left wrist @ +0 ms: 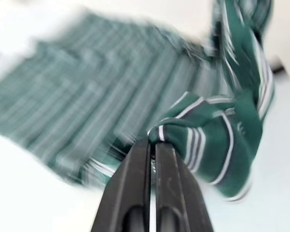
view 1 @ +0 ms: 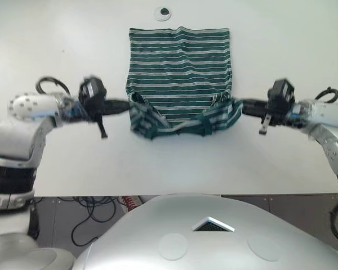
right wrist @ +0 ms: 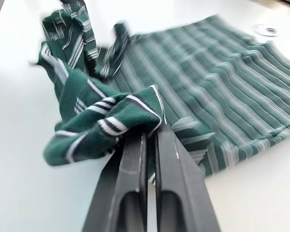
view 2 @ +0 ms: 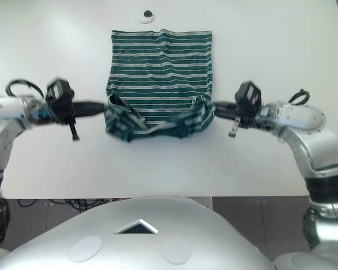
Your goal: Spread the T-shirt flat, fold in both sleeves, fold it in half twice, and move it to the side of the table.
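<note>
You hold the near corners of the T-shirt (view 1: 180, 67), left end effector (view 1: 129, 105) and right end effector (view 1: 236, 104) each pressed together on bunched cloth low over the tabletop (view 1: 180, 163); this looks like a half-fold, so carry both corners level toward the flat far hem. The wrist views confirm the cloth is truly nipped; the head views add that hem lying square, a small disc (view 1: 163, 13) beyond it.
</note>
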`<state>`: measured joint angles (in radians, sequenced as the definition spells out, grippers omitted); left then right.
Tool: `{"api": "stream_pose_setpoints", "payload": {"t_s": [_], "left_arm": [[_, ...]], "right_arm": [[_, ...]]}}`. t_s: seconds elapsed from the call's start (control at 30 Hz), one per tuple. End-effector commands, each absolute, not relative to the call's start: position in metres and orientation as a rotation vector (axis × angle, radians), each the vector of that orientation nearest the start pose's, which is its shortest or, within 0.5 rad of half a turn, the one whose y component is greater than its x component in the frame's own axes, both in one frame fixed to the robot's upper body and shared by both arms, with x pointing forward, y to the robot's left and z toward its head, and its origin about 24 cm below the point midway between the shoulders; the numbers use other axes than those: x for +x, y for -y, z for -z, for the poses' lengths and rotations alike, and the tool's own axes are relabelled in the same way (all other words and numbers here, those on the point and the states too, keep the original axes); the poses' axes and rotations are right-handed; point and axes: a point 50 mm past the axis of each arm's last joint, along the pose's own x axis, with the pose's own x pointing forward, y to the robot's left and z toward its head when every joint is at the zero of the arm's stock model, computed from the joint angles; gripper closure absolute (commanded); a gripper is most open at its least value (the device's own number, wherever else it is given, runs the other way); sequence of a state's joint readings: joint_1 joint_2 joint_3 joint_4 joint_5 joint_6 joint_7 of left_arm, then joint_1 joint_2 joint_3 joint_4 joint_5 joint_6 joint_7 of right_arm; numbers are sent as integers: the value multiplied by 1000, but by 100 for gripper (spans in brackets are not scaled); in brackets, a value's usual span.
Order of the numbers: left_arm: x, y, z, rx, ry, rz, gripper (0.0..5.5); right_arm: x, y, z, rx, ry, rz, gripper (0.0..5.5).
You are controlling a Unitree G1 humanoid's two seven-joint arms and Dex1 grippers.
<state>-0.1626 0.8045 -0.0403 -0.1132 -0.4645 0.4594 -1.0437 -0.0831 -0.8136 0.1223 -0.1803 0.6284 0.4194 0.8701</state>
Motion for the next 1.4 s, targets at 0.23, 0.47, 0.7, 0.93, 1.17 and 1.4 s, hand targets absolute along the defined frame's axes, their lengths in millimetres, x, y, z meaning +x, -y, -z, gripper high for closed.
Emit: {"api": "stream_pose_setpoints", "payload": {"t_s": [0.23,0.47,0.7,0.93,1.17,1.4], "left_arm": [[337,-209,-119,65,-357,810,546],[366,-208,-83,-10,-491,594,522],[375,-214,-58,-59,-528,284,420],[380,-236,-77,-121,-305,126,420],[336,-164,-66,168,-248,814,526],[311,-160,-20,503,-547,925,548]], "right_arm": [[329,203,-98,168,-333,-763,550],[360,184,-64,174,-481,-656,523],[381,189,-59,339,-450,-267,434],[382,197,-62,68,-361,-255,434],[361,172,-46,-375,-276,-658,547],[340,164,-11,-592,-422,-799,550]]}}
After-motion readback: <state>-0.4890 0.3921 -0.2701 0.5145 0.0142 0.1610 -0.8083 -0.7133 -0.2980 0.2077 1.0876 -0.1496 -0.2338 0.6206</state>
